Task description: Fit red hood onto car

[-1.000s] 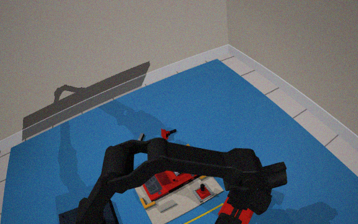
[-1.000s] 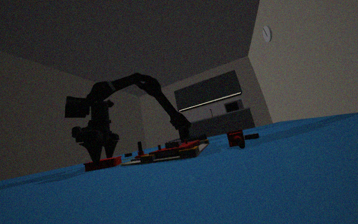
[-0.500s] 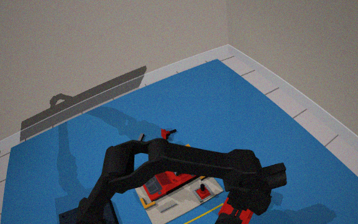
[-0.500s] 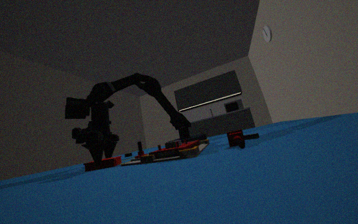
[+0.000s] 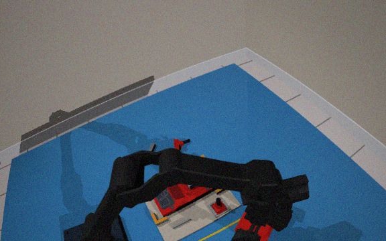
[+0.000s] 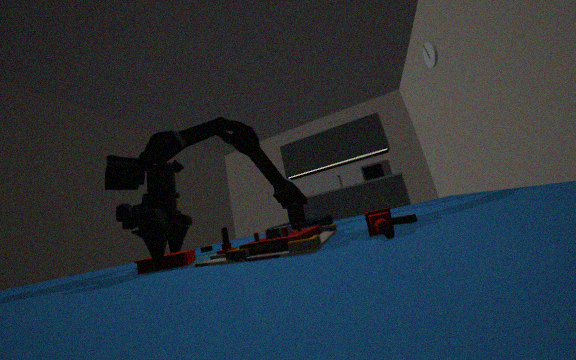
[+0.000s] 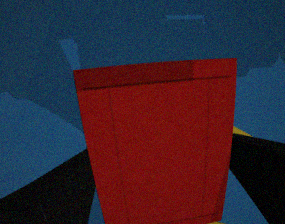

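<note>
Arm [image 5: 210, 174] is reaching out over the blue worktop [image 5: 233, 110], wrist bent straight down at the near right.

Tool [image 6: 162, 252] is standing on the hood [image 7: 159, 156], fingers pressing in on its two long sides and pinching it. In the wrist view the hood's flat red roof is filling the middle, a dark finger flanking each side.

Hood is lying low on the worktop in the exterior view [image 6: 165, 261]; whether it is touching or just lifted, cannot tell. It is sitting just beside the pale jig plate [image 5: 196, 217], off the plate's right end, apart from the car.

Chassis [image 5: 179, 197] is resting in the jig, red deck showing, grey engine block [image 5: 165, 200] in place on it; most of it is sitting under the arm's forearm. Pegs too small to pick out.

A small red block with a dark pin [image 5: 180, 143] is lying farther back on the worktop, well apart from the jig. A yellow line [image 5: 220, 230] is running along the mat near the plate's front edge.
</note>
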